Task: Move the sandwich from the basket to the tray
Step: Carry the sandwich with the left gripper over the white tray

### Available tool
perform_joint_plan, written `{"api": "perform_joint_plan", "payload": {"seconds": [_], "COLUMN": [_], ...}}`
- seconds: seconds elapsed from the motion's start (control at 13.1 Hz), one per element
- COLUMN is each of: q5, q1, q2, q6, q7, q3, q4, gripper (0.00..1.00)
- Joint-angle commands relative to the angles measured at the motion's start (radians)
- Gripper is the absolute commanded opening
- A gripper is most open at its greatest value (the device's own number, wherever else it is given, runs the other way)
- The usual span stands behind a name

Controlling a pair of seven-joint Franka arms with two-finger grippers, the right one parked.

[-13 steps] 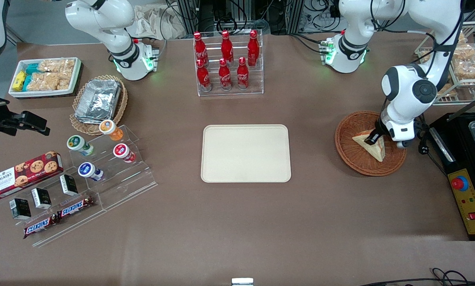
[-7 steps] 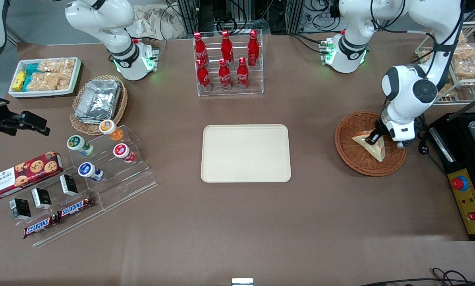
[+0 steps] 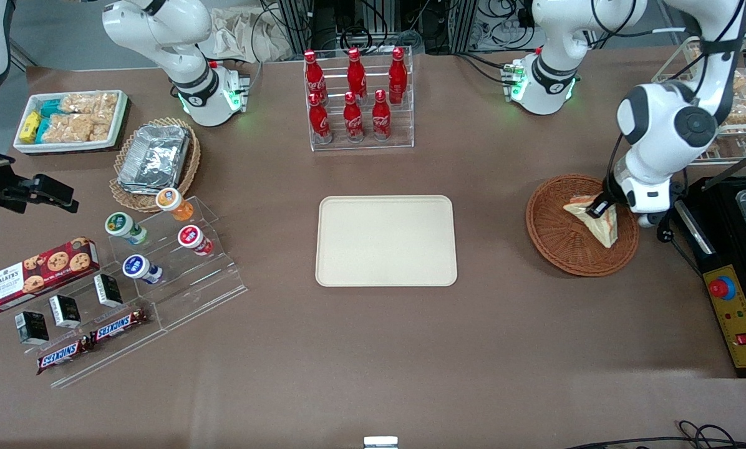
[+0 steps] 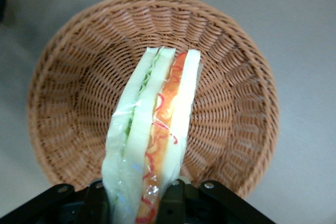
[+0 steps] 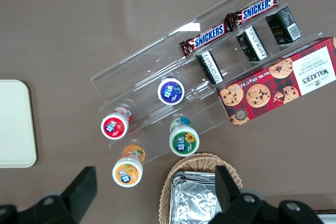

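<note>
Hanging over the basket (image 3: 557, 243), jaws (image 3: 599, 207) clamp the lifted sandwich (image 3: 597, 221).

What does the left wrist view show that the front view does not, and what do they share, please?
Only the left wrist view shows the filling stripe of the sandwich up close, clamped in the gripper. The front view, unlike the left wrist view, shows the tray, bare, toward the parked arm's end from the basket. Both show the sandwich held above the basket.
</note>
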State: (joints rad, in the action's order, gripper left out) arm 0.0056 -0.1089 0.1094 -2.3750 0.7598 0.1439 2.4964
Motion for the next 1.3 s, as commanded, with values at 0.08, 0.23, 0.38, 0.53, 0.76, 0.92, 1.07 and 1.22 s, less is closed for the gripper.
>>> {"api": "perform_joint_plan", "payload": {"seconds": [0.08,0.23,0.38,0.53,0.76,0.92,1.07,1.22], "q5": [0.074,0.109,0.109,0.105,0.091,0.07,0.019,-0.009], "q1": [0.001,0.0,-0.003,-0.009,-0.009,-0.009,-0.009,-0.009], "q2": [0.068,0.069,0.065,0.069,0.059,0.042,0.029,0.013], "q6": [0.305,0.5,0.656,0.745,0.827,0.864,0.878,0.876], "q7": [-0.054,-0.098,-0.161,-0.201,-0.258,-0.247,-0.229,-0.174], "q3": [0.002,-0.003,-0.006,-0.02,-0.105,-0.185,-0.249,-0.328], "q4": [-0.179,-0.339,-0.476,-0.571,-0.724,-0.804,-0.85,-0.869], "gripper": [0.0,0.0,0.0,0.0,0.0,0.0,0.0,0.0]}}
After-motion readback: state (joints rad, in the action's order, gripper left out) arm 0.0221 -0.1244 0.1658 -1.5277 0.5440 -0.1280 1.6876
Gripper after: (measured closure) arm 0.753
